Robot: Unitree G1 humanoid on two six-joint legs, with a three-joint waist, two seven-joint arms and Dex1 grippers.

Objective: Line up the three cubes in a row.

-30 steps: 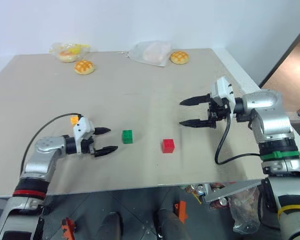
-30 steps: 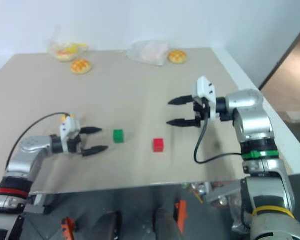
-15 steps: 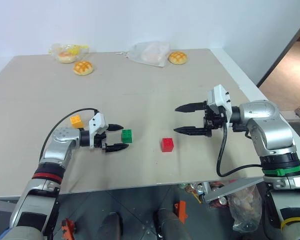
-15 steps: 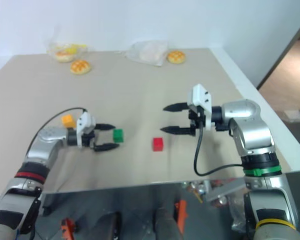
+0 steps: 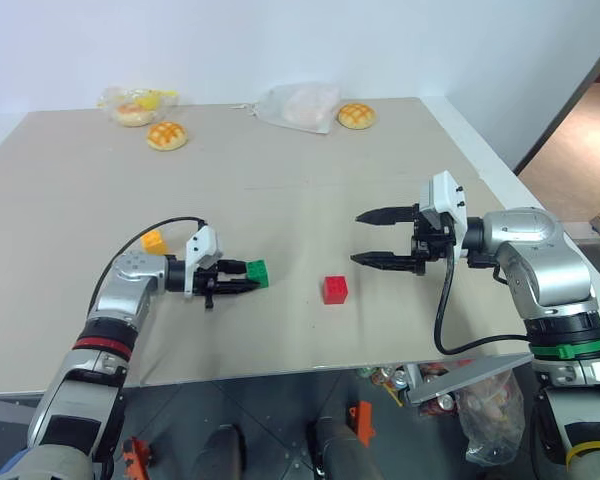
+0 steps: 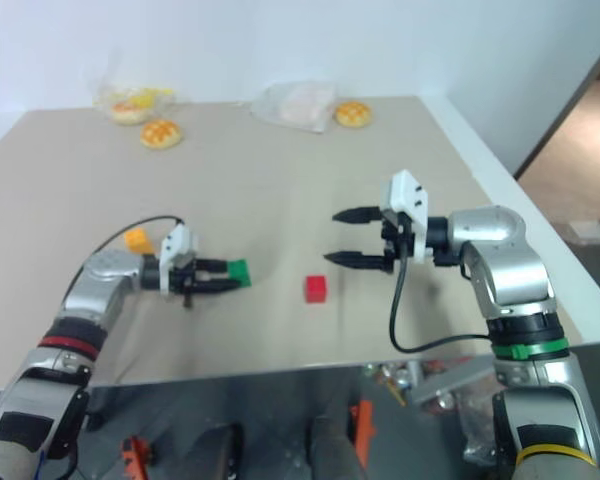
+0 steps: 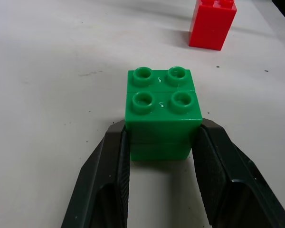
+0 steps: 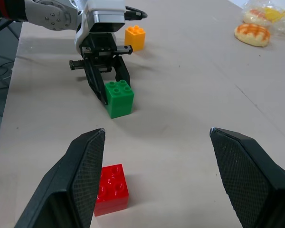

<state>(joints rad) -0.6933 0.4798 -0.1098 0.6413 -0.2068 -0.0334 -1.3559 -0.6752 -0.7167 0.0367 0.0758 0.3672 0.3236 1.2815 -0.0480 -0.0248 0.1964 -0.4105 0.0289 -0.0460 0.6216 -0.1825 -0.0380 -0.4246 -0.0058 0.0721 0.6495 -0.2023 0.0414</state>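
Gripping the green cube point(image 5: 257, 273) at centre-left, my left gripper point(image 5: 242, 277) was clamped on its sides, probably to slide it into line. I kept my right gripper point(image 5: 365, 238) spread above the red cube point(image 5: 334, 290); the orange cube point(image 5: 154, 241) sat far left.

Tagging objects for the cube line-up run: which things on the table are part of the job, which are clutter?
Job:
- green cube, clamped in the left gripper
- red cube, on the table
- orange-yellow cube, behind the left arm

Clutter:
- two buns at the far edge
- two plastic bags there
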